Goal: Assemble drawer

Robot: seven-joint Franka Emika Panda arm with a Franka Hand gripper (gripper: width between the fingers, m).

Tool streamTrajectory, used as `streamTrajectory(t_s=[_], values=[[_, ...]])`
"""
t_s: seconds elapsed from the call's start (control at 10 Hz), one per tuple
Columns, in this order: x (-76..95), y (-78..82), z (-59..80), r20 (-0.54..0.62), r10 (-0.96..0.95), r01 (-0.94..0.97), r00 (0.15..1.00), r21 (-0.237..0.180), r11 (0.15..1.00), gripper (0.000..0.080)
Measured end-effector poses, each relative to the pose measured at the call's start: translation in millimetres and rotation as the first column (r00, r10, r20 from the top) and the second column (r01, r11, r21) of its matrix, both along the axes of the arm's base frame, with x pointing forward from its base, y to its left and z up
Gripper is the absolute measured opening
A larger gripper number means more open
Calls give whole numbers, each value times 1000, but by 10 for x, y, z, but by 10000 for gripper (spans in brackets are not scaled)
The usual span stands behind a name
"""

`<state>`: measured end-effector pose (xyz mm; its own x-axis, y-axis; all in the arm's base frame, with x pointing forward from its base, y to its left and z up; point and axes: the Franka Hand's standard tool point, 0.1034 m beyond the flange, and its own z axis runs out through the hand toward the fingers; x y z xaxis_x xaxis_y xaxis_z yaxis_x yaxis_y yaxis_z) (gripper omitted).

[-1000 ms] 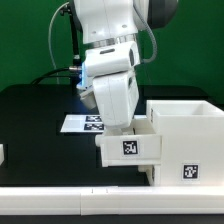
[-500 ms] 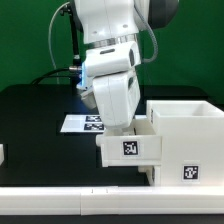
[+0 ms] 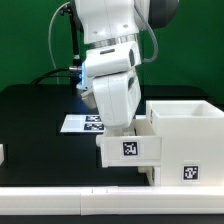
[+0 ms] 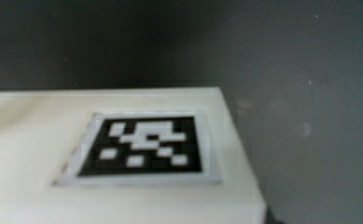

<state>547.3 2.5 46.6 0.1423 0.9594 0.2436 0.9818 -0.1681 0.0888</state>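
The large white boxy casing (image 3: 185, 125) stands at the exterior view's right, with a tag on its front. A smaller white tray (image 3: 128, 150) with a tag on its face sits against the casing's left side, partly in it. My gripper (image 3: 122, 130) comes down onto the tray's top edge from behind. Its fingertips are hidden by the tray, so I cannot tell whether they grip it. The wrist view shows a flat white surface with a blurred tag (image 4: 146, 148) close below and dark table (image 4: 311, 110) beside it. No fingers show there.
The marker board (image 3: 82, 123) lies on the black table behind the tray. A small white part (image 3: 2, 154) shows at the exterior view's left edge. A white strip (image 3: 60, 200) runs along the table's front edge.
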Motion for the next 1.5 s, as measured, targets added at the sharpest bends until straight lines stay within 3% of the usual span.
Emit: streamTrajectory(t_s=[0.2,0.4,1.2,1.3,1.5], values=[[22,-126,-77,38,51,-52,998,36,998,38],[19,-150,-135,60,71,-75,996,59,995,38],[20,-129,-131,50,44,-46,998,59,997,38],[43,-34,-83,34,-9,7,999,52,999,38],[125,192,69,32,-67,67,997,-25,997,38]])
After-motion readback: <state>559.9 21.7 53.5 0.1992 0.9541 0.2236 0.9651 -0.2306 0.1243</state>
